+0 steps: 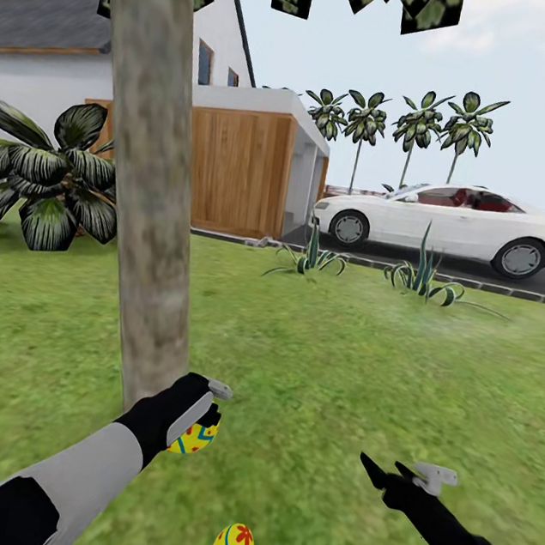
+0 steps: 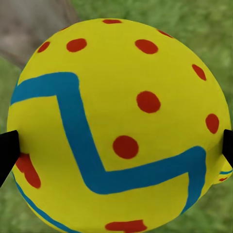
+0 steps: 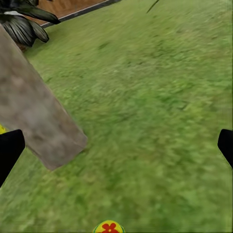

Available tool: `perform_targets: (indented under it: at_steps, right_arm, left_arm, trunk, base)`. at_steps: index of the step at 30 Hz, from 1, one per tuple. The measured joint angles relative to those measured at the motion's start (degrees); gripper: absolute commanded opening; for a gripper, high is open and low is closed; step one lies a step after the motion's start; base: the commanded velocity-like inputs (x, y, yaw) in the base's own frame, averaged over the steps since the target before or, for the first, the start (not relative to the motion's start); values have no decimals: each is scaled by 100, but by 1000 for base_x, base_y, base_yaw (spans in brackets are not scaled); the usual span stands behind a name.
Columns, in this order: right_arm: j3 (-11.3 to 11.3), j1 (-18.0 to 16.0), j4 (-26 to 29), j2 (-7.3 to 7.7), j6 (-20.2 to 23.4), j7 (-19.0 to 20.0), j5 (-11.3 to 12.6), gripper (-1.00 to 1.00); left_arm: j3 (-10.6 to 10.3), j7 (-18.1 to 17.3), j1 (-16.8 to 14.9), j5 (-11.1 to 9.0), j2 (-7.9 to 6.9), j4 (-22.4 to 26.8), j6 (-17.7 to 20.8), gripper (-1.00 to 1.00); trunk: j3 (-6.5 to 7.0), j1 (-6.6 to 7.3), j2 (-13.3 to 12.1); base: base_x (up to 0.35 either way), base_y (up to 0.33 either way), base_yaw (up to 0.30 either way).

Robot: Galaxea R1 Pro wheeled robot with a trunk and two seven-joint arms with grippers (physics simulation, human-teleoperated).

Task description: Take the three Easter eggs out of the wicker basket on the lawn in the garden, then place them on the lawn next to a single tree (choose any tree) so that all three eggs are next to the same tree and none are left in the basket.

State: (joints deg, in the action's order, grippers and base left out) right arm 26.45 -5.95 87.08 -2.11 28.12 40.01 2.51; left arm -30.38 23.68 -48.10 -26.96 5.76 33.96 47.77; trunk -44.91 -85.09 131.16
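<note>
Between the clenched left jaws [image 1: 194, 435], just beside the tree [image 1: 148, 203], sits a dotted Easter egg [image 2: 119, 126], likely smooth, hard and slippery, best gripped across its widest middle, while the right jaws [image 1: 391, 478] gape empty over the lawn [image 1: 355, 362].

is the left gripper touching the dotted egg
Touching. In the left wrist view both dark fingers press the sides of the egg, which the left gripper holds beside the tree trunk.
</note>
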Motion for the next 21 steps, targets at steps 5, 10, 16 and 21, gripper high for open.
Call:
perform_targets:
  at_steps: [5,10,16,21]
  right_arm:
    - [257,-5,325,19,302,463,-1,100]
    - [259,-212,371,66,826,486,-20,100]
    - [260,-262,376,79,1183,486,-48,100]
    - [231,-262,366,62,1248,473,-86,100]
  left_arm:
    - [-2,6,5,6,0,6,0,-100]
    - [-8,8,6,12,8,21,0,-100]
    - [-17,4,8,17,8,23,-9,-100]
    - [-18,0,7,17,9,20,-141,-100]
  trunk:
    - [-90,-110,200]
    - [-180,-220,401]
    - [-287,-352,642]
    - [-377,-462,842]
  base:
    - [0,0,0]
    - [0,0,0]
    - [0,0,0]
    - [0,0,0]
